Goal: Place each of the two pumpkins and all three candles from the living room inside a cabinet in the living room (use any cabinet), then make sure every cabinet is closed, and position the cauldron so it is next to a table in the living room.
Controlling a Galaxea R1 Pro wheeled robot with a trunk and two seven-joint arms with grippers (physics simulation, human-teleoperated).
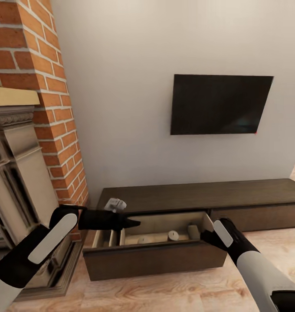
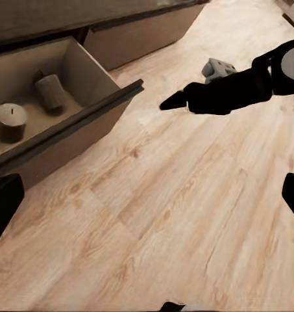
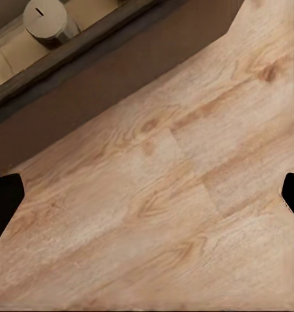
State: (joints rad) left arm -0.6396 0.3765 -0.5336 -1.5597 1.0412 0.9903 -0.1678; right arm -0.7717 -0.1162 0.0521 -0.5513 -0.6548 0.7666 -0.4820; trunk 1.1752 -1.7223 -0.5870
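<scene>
Light wood plank floor (image 1: pixel 165 290) is running under the long dark brown cabinet (image 1: pixel 234 197), whose pulled-out drawer (image 1: pixel 156 258) is holding stubby beige candles (image 1: pixel 173 235) (light, rigid, best pinched across the sides). Both the left gripper (image 2: pixel 147 195) and right gripper (image 3: pixel 147 195) are hovering spread wide and empty.

we see the open drawer (image 1: pixel 152 255) with its front panel hiding the lower parts of the candles (image 1: pixel 173 235) inside. the cabinet (image 1: pixel 251 197) runs off the head view's right edge. the right end effector (image 1: pixel 210 236) is too dark to read its jaws.
</scene>
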